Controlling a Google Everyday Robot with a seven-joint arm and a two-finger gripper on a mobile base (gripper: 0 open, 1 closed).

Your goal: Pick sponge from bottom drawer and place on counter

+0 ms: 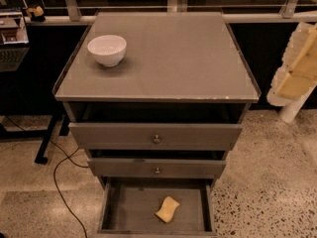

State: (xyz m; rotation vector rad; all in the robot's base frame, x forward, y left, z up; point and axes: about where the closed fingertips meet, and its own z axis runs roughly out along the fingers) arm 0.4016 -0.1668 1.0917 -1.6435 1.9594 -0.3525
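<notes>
Sponge (pixel 168 209): lower centre, on bottom drawer (pixel 124 207) floor. End effector (pixel 297 68): right edge, well apart; open or closed cannot be told. Risk: reach may foul protruding upper drawers (pixel 156 135); soft Sponge may slip before tabletop (pixel 173 58).

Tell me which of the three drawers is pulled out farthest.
The bottom drawer, holding the sponge; the two knobbed drawers above are only slightly out. The gripper hangs far right, beside the counter.

Cream tool (pixel 297 72) at right; pale-yellow sponge (pixel 168 209); grey counter (pixel 173 58).
</notes>
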